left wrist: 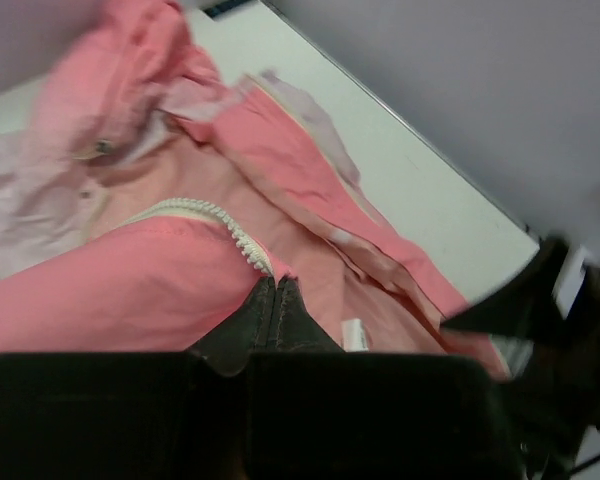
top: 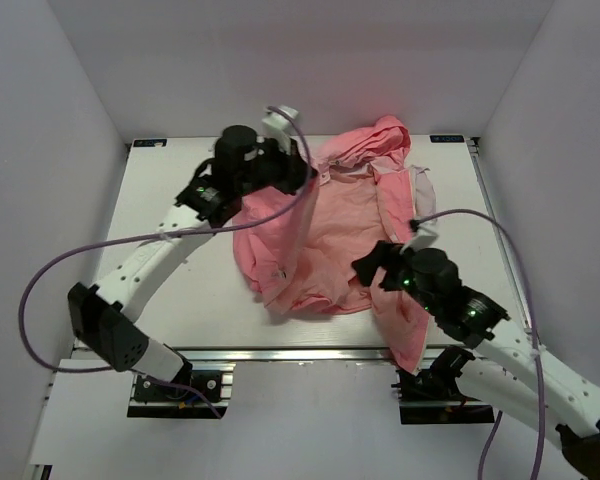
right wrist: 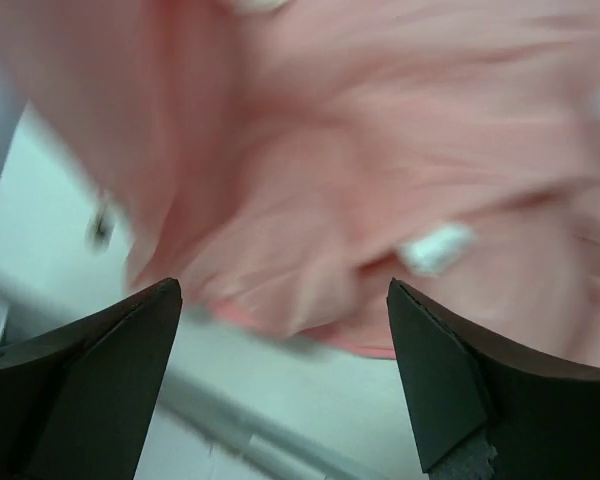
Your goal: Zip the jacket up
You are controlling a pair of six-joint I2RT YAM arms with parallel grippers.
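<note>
From above, the jacket (top: 330,235) lies open mid-table, hood far, front edges running near-to-far. The left gripper (top: 305,179) is at the collar, the right gripper (top: 370,266) at the near hem.

Left wrist: jaws clamped on the jacket's edge beside the zipper teeth (left wrist: 220,215).

Right wrist: jaws apart, empty, hem just ahead

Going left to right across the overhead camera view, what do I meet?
In order: left arm's elbow → left gripper → right gripper → right arm's elbow. The jacket stretches past both grippers, so no clear place.
</note>
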